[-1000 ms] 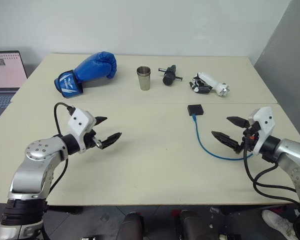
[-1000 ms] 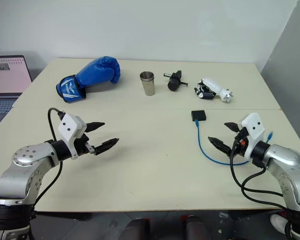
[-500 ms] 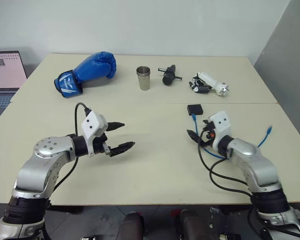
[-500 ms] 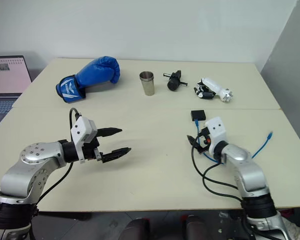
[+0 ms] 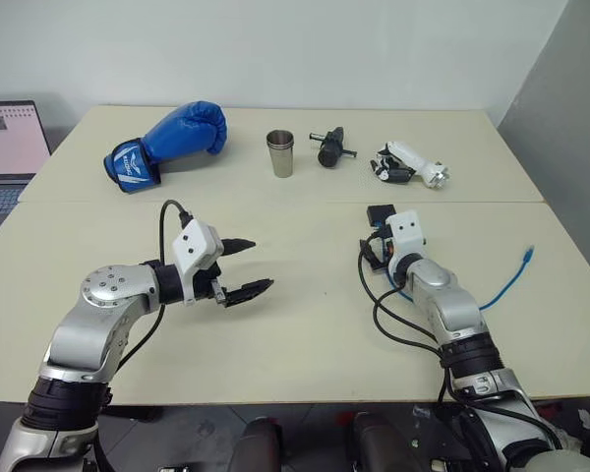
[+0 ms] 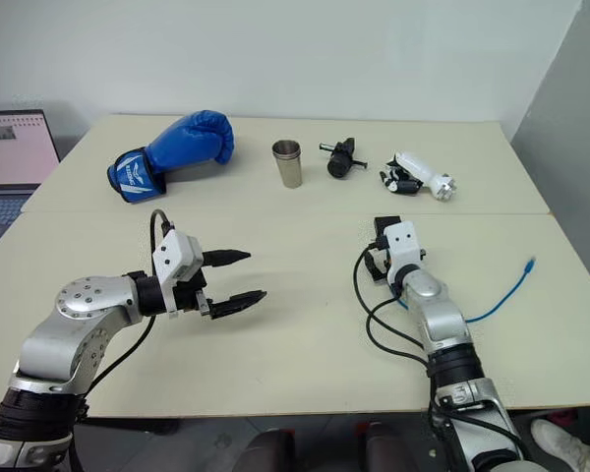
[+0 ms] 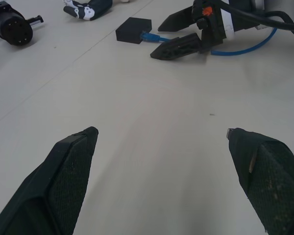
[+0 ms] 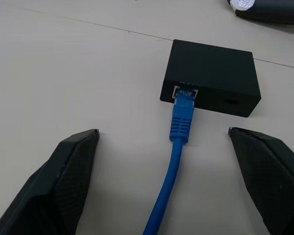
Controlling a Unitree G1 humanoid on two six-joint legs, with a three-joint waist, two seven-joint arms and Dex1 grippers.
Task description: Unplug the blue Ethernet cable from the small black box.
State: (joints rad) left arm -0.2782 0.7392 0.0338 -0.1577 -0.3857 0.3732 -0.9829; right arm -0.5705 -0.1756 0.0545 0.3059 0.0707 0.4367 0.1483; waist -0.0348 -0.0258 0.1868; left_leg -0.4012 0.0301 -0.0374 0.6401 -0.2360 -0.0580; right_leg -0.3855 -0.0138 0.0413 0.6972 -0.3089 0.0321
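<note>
From my remote station, I see the small black box [image 8: 210,77] lying flat on the beige worktop [image 5: 305,324], the landmark for everything else here. The blue Ethernet cable [image 8: 175,159] is plugged into the side of the box that faces the robot, and the cord runs away from the box toward the robot, curving off to the robot's right with its free plug lying well apart from the box. My right claw [image 8: 166,181] sits just short of the box, fingers spread to either side of the cord, touching neither cord nor box. My left claw [image 5: 246,267] hangs well to the left of the box, fingers spread wide, holding nothing.
</note>
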